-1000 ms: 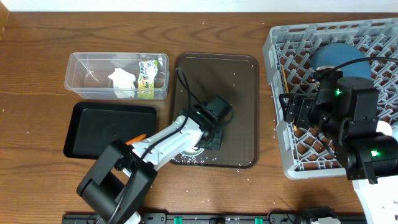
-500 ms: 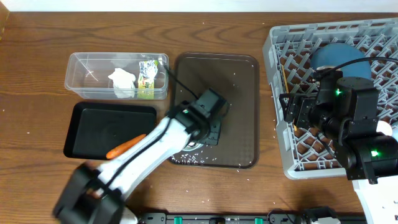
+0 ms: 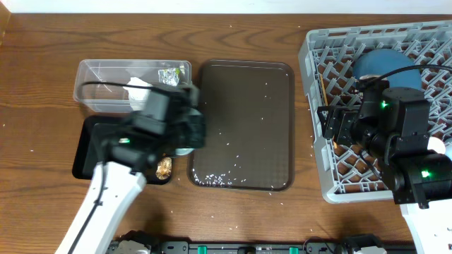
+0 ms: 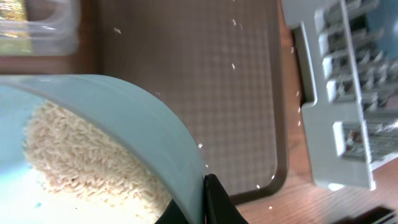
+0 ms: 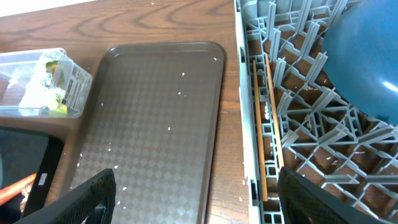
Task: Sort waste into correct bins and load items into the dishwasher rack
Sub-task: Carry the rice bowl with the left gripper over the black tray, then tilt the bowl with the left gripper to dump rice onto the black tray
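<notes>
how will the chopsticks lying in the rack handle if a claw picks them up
The chopsticks look thin and wooden, so they are probably stiff and very light. Being so slim, they could slip or pivot in a claw pinch. They lie along the wall of the dishwasher rack, between pegs, so they may snag if lifted at an angle.

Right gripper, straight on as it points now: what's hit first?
Likely the brown serving tray, near its right rim: the right gripper aims down over it, fingers open. The dishwasher rack wall runs close alongside; depth is unclear.
</notes>
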